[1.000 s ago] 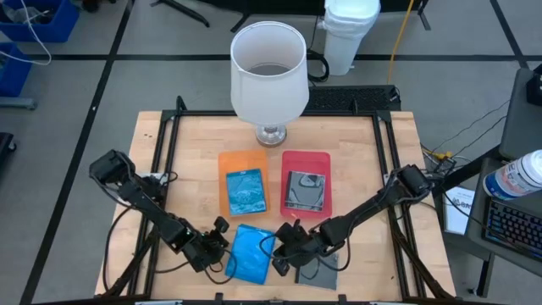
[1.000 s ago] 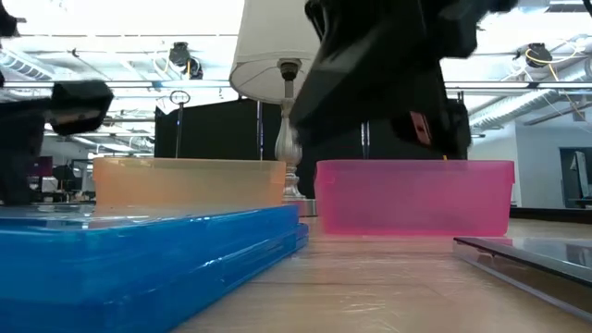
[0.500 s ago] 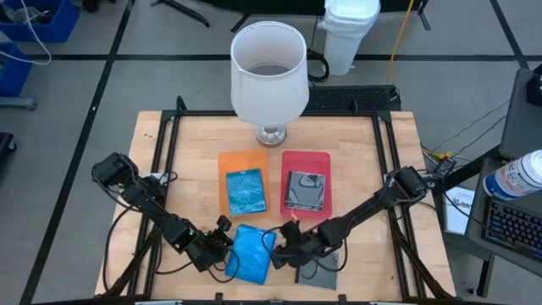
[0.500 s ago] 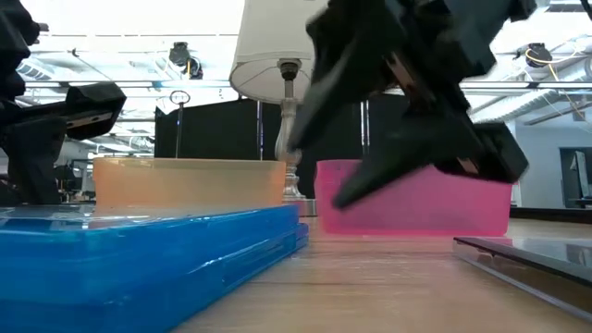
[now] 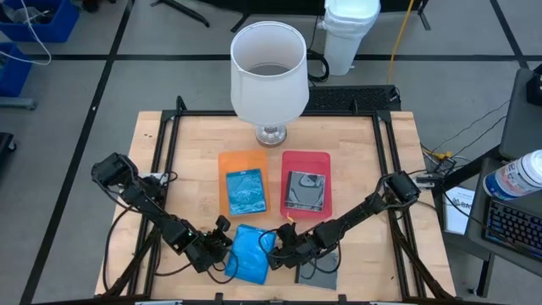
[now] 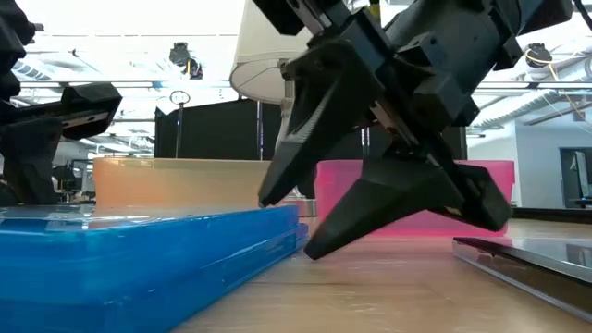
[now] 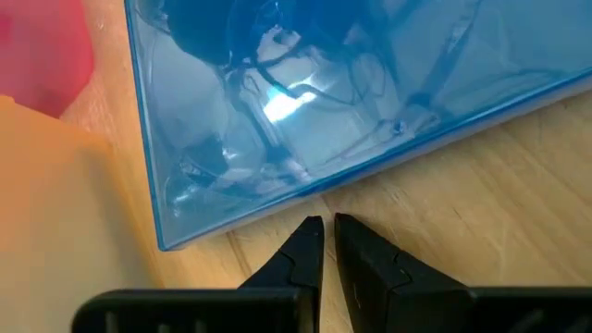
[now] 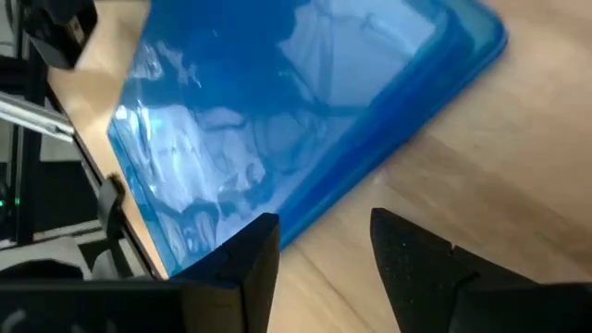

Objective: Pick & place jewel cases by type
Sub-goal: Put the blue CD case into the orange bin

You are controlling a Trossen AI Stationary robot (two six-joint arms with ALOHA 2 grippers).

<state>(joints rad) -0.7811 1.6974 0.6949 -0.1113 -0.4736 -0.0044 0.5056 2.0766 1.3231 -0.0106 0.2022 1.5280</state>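
Loose blue jewel case [image 5: 250, 254] lies flat at the worktop's [image 5: 195, 182] near edge, between the two end effectors. The high view gives one slab; the low view [image 6: 148, 245] shows two stacked edges, so either a stack of two or a case with its lid, cannot tell which. Dark grey case [image 5: 318, 273] lies flat just right of it, partly under the right arm; the low view catches only its thin front edge [image 6: 527, 254].

Right end effector [image 5: 277, 244] sits at the blue case's right edge, fingers apart, nothing between them. Right wrist view: both fingertips [image 8: 250, 250] straddle bare wood just off the case's edge [image 8: 305, 139]. Low view puts the tips down at worktop level beside the case's corner.

Left end effector [image 5: 222, 246] is at the case's left edge. Left wrist view: fingers [image 7: 301, 254] nearly together, a slit between, empty, just short of the case's corner [image 7: 324, 92].

Behind: orange tray [image 5: 242, 158] with a blue case [image 5: 246, 191] inside, red tray [image 5: 305, 161] a small gap away on the right with a dark case [image 5: 304, 191] inside. Lamp [image 5: 268, 72] stands behind both trays. Bare wood left of the orange tray and right of the red one; a narrow strip between trays and loose cases.
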